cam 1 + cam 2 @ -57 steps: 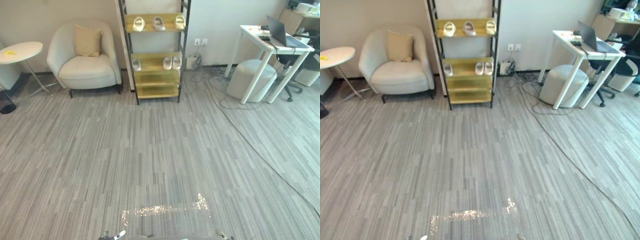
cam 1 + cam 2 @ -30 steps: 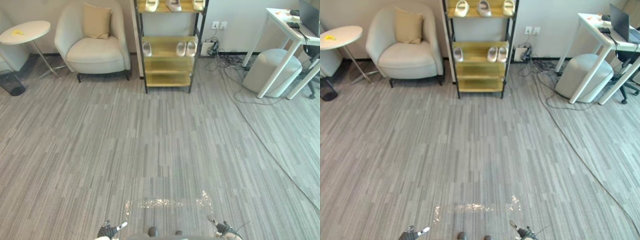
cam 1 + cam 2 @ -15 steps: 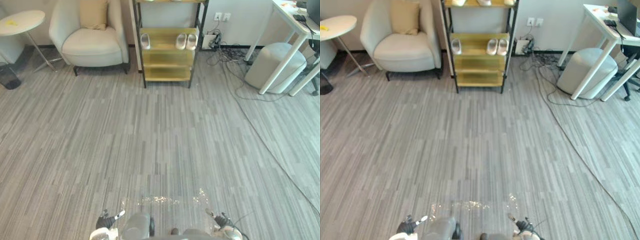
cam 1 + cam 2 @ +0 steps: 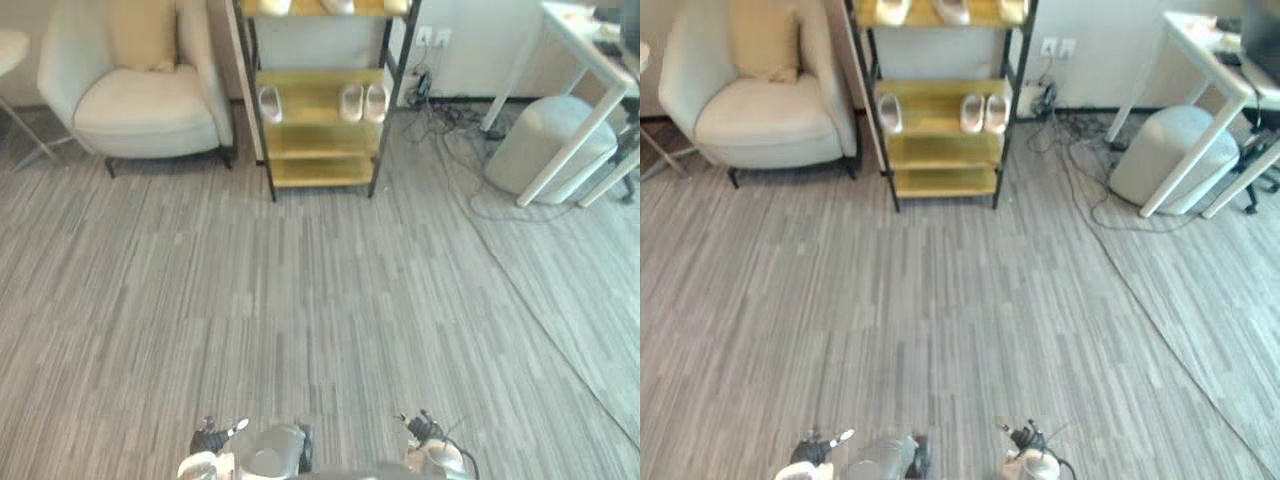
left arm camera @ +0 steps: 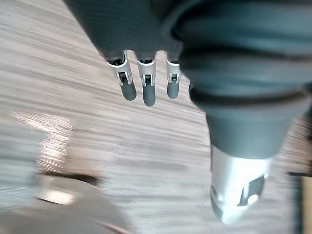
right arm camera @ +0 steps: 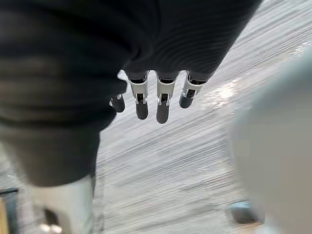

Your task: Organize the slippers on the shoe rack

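1. While the robot stands out on the grey striped floor, the shoe rack is well away from it, against the far wall, with a wide stretch of floor between them.
2. From where I'm watching, the rack is a dark frame with yellow wooden shelves, and every slipper I can see is on it.
3. Up on the top shelf, three pale slippers lie in a row, set apart from one another and partly cut off at the edge of the head view.
4. One shelf down, a single slipper lies at the left end. A pair of slippers lies side by side near the right end, with bare wood between the single one and the pair.
5. Low at the robot's side, the left hand hangs over the floor with its fingers straight and loose, opened out and gripping nothing.
6. Over on the other side, the right hand hangs the same way, fingers straight and relaxed above the floor, with no slipper in it.
7. Just left of the rack stands a cream armchair with a tan cushion propped against its back.
8. To the right of the rack, loose cables trail across the floor by the wall, and a round pale stool sits beside a white desk.
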You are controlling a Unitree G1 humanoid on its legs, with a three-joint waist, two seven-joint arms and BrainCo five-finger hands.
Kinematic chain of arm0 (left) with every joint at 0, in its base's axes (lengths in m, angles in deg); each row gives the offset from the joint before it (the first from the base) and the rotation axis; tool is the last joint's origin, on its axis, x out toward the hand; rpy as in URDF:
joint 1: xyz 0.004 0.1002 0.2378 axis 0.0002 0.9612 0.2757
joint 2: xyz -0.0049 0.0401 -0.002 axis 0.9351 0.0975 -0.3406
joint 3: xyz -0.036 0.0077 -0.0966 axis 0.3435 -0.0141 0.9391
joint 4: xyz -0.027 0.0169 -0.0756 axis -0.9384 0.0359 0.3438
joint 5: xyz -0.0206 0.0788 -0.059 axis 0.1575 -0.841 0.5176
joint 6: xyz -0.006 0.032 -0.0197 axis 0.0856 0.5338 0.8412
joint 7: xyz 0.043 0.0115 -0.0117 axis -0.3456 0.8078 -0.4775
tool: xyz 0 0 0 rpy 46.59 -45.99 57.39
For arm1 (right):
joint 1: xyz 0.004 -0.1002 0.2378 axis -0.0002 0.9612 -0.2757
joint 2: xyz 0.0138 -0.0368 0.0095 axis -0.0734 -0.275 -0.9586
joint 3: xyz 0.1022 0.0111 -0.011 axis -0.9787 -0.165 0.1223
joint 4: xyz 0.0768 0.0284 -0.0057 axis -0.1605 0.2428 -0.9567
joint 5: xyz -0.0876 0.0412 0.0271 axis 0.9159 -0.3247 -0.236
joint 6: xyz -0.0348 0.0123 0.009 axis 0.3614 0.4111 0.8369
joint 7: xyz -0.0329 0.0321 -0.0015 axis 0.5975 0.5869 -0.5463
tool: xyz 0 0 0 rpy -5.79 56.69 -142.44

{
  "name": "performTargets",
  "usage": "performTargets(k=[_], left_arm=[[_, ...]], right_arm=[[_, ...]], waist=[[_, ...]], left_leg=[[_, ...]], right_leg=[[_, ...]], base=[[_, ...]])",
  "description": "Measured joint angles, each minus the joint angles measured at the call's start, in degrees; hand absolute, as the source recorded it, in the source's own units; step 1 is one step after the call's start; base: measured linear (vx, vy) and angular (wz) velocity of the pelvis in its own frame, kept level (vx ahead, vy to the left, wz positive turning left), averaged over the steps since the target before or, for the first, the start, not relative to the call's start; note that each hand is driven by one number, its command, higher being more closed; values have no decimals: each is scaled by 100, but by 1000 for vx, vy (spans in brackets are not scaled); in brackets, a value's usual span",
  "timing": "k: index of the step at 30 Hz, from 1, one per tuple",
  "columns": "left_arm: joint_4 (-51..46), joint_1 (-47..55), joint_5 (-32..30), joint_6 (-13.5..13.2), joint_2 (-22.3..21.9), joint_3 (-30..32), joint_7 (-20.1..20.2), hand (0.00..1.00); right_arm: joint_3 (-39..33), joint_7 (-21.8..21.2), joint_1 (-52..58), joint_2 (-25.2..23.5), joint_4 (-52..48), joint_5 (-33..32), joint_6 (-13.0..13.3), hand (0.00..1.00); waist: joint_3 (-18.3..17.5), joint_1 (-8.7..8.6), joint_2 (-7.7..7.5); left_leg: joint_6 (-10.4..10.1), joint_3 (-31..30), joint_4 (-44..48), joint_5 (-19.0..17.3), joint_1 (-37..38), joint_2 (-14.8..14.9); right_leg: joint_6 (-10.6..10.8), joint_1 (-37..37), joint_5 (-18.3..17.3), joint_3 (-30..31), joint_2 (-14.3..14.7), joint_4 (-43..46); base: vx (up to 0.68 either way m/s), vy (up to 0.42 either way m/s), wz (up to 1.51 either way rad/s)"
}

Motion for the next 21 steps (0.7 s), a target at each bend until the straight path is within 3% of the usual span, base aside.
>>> performTargets(k=[2, 4, 7, 8, 9, 11, 12, 13, 15, 16, 18, 19, 20, 21], left_arm=[[13, -173, -1, 0, -184, 3, 5, 0], [23, -280, -3, -3, -399, 5, 22, 0], [75, -335, -8, -3, -617, 18, 25, 0], [80, -301, -11, -3, -630, 61, 23, 0], [134, -284, -17, 1, -676, 115, 20, 0], [166, -274, -55, 2, -734, 242, 13, 0], [168, -321, -74, 13, -772, 361, 9, 0], [148, -327, -76, 11, -780, 385, 12, 0], [91, -255, -76, 7, -718, 376, 13, 0], [11, -248, -75, 2, -687, 328, 16, 0], [-153, -226, -70, -26, -603, 267, 30, 0], [-228, -226, -66, -42, -668, 265, 37, 0], [-244, -225, -60, -45, -615, 277, 40, 0], [-245, -221, -60, -44, -612, 275, 40, 0]], right_arm=[[-47, -8, -29, -16, -85, 138, 7, 0], [-217, -13, -67, -23, -53, 198, 6, 0], [-213, -11, -181, 41, 45, 197, -22, 0], [-210, -12, -201, 56, 112, 200, -21, 0], [-208, -19, -277, 90, 170, 202, -22, 0], [-182, -17, -311, 183, 204, 204, -32, 0], [-172, -30, -333, 247, 158, 197, -21, 0], [-154, -29, -355, 296, 158, 192, -39, 0], [-146, 0, -349, 198, 211, 173, -54, 0], [-97, 22, -340, 130, 248, 150, -55, 0], [27, 57, -338, 61, 251, 117, -64, 0], [9, 60, -357, 15, 239, 79, -69, 0], [8, 89, -347, -10, 254, 59, -89, 0], [9, 92, -345, -12, 254, 50, -92, 0]], waist=[[21, -123, -9], [8, -173, 14], [9, -271, 13], [0, -334, 27], [-77, -370, 128], [-117, -367, 403], [-31, -379, 560], [39, -325, 681], [131, -238, 696], [177, -194, 600], [133, -66, 455], [147, -54, 475], [153, -50, 475], [152, -47, 472]], left_leg=[[-13, -212, -345, -58, 590, 97], [-83, -339, -708, -100, 1081, 223], [-255, -708, -916, -376, 1479, 338], [-307, -863, -916, -478, 1597, 396], [-331, -1046, -818, -514, 1652, 562], [-380, -1210, 325, -485, 1190, 739], [-739, -1236, 1701, -206, 641, 804], [-924, -1227, 3000, 405, 82, 882], [-881, -1000, 4248, 369, -548, 1094], [-886, -866, 4331, 278, -816, 1087], [-796, -536, 3953, 108, -1409, 1075], [-718, -424, 3260, 31, -1688, 1072], [-670, -275, 1942, 97, -1882, 964], [-676, -261, 1635, 147, -1885, 937]], right_leg=[[-246, -426, -225, -507, -42, -796], [-389, -558, -129, -714, 25, -2304], [-597, -706, 630, -421, 192, -4054], [-664, -661, 1039, -407, 233, -4071], [-776, -639, 1052, -495, 314, -3879], [-904, -424, 732, -776, 495, -3894], [-961, -150, 607, -828, 609, -4024], [-1050, 225, 542, -842, 735, -4237], [-1171, 1049, 467, -782, 899, -4671], [-1179, 1403, 462, -750, 885, -4871], [-1146, 1834, 306, -636, 825, -5335], [-1090, 1998, 277, -616, 817, -5481], [-1012, 2265, 195, -595, 773, -5635], [-989, 2296, 172, -589, 760, -5658]], base=[[435, -30, 53], [446, -64, 38], [497, -148, 59], [665, -262, 70], [586, -248, 59], [647, -276, 39], [568, -219, 20], [545, -167, 7], [573, -128, -16], [522, -133, -20], [344, -93, -22], [420, 29, -12], [509, 50, -4], [458, 93, -1]])
